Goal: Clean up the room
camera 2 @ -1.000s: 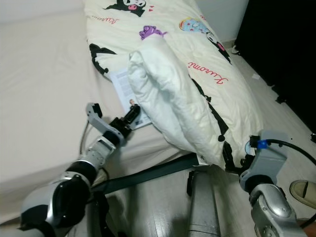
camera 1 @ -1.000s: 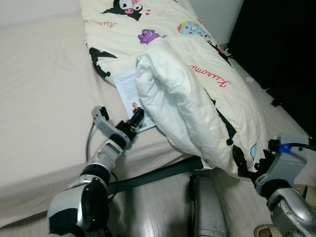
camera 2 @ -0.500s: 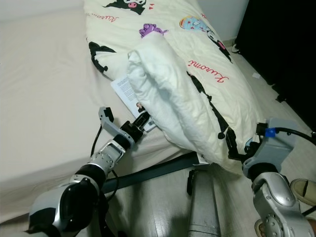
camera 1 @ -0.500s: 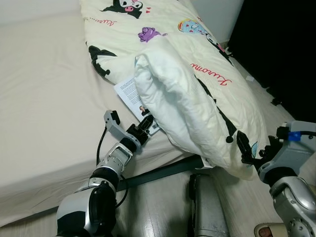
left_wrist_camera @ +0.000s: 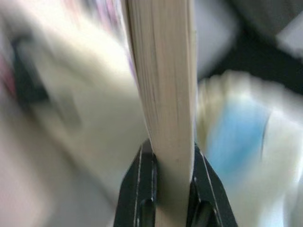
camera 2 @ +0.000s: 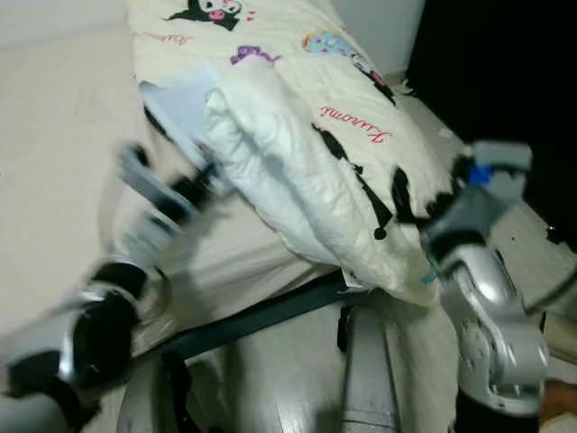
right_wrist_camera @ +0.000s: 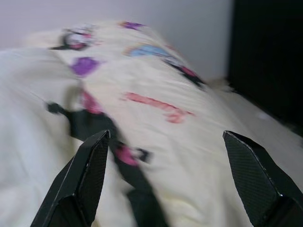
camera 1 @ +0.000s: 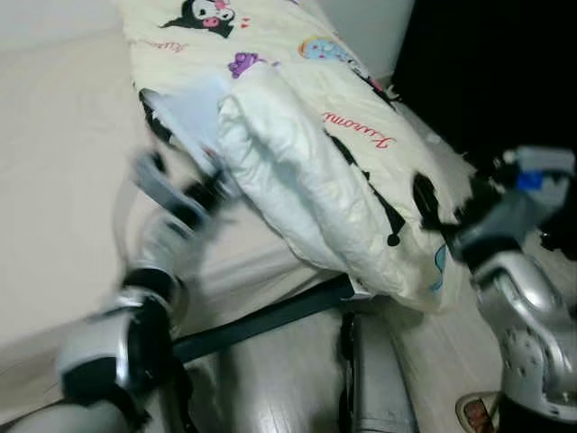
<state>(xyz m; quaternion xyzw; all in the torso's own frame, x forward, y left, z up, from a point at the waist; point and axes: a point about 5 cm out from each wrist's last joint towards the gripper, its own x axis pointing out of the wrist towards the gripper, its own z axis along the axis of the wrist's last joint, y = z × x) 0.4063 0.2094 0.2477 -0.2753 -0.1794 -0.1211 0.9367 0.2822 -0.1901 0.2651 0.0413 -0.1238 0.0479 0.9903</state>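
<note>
From the head camera I see the left gripper [camera 1: 209, 188] has come up off the mattress [camera 1: 54, 162] with the booklet [camera 1: 194, 106], which a second ago lay flat, half tucked under the folded edge of the cartoon-print duvet [camera 1: 306, 171]; now the pale page stands raised beside that fold, clear of the sheet. The whole picture has swung and smeared, so I take it the head is turning as well, and I cannot place the arm finely. The right gripper [camera 1: 431, 203] has risen too and sits near the duvet's hanging corner, over the floor [camera 1: 270, 379]. In the left wrist view the two black fingers [left_wrist_camera: 142, 184] are pinched tight on the booklet's lower edge, its stacked pages [left_wrist_camera: 163, 85] running straight away from the camera, so the hold looks secure. In the right wrist view the fingers [right_wrist_camera: 85, 175] are spread wide with nothing between them, the duvet print just ahead. I judge the pick is made; next comes carrying the booklet somewhere proper.
</note>
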